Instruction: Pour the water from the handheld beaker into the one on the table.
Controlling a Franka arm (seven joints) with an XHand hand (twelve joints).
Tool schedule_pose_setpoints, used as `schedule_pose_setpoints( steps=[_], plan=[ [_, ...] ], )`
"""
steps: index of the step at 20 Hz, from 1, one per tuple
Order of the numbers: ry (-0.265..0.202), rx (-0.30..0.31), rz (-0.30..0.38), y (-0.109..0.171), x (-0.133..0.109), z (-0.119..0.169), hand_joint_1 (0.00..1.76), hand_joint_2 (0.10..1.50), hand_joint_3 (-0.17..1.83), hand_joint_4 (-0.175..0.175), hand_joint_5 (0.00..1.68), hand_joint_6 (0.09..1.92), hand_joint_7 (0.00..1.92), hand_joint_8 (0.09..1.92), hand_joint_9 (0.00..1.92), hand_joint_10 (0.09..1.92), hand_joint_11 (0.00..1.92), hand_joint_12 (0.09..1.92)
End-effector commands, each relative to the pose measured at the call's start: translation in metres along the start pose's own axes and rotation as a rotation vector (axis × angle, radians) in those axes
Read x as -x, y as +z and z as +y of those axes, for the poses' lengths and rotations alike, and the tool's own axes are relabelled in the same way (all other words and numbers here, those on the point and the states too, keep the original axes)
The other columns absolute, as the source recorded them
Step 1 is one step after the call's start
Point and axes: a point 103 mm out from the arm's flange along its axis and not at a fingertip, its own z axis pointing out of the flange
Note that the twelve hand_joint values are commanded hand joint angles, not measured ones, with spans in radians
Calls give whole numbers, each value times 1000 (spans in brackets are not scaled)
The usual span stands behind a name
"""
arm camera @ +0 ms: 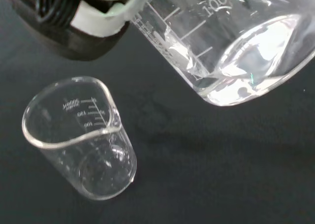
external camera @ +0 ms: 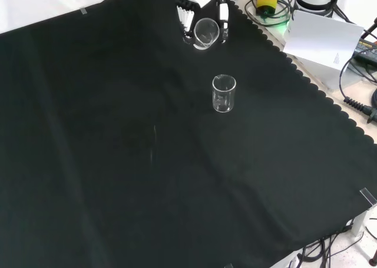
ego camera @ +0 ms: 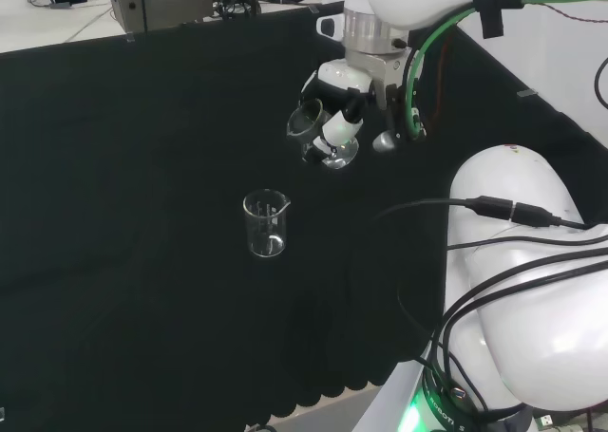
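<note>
Head view: the black and white robot hand (ego camera: pixel 334 119) hangs above the black cloth-covered bench (ego camera: pixel 123 214) with the clear glass handheld beaker (ego camera: pixel 313 128) in it; the small clear glass beaker standing on the cloth (ego camera: pixel 266 223) is below and to the left of the hand, well apart from it.
Key relation: the standing beaker lies to the lower left of the hand in the head view, and nearer the camera and slightly right in the front view, so the held beaker's mouth is not yet over the standing one's rim.
Hand state: fingers (external camera: pixel 185 17) and thumb curl round the held beaker (external camera: pixel 206 32), clamped on its wall.
Held beaker's axis: tipped well off upright; in the front view its round mouth faces towards the camera and the standing beaker (external camera: pixel 224 93).
Water: in the wrist view it pools clear in the lower corner of the held beaker (arm camera: pixel 236 51), short of the lip.
Standing beaker: upright, apart from the hand and everything else; in the wrist view (arm camera: pixel 83 140) it looks empty, spout turned towards the held one.
Step judged: carrying the held beaker across before pouring.
Next move calls for: bringing the lip over the open rim, then tilting further.
Risk: tilting here would spill on the cloth.
</note>
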Motion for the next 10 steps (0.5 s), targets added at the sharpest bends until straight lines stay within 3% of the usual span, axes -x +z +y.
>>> schedule_pose_setpoints(
  steps=[1,4,10],
  plan=[
    [-14,-48,-51,11,-7,-3,1393,1004,-175,-142,1465,87,1474,281,1683,87,1380,635],
    [-22,-80,-99,15,-11,-3,1429,1000,-175,-172,1457,87,1411,388,1642,87,1380,634],
    [-28,-144,-153,20,-21,2,1434,1000,-175,-175,1457,87,1399,412,1637,87,1380,631]
  ],
)
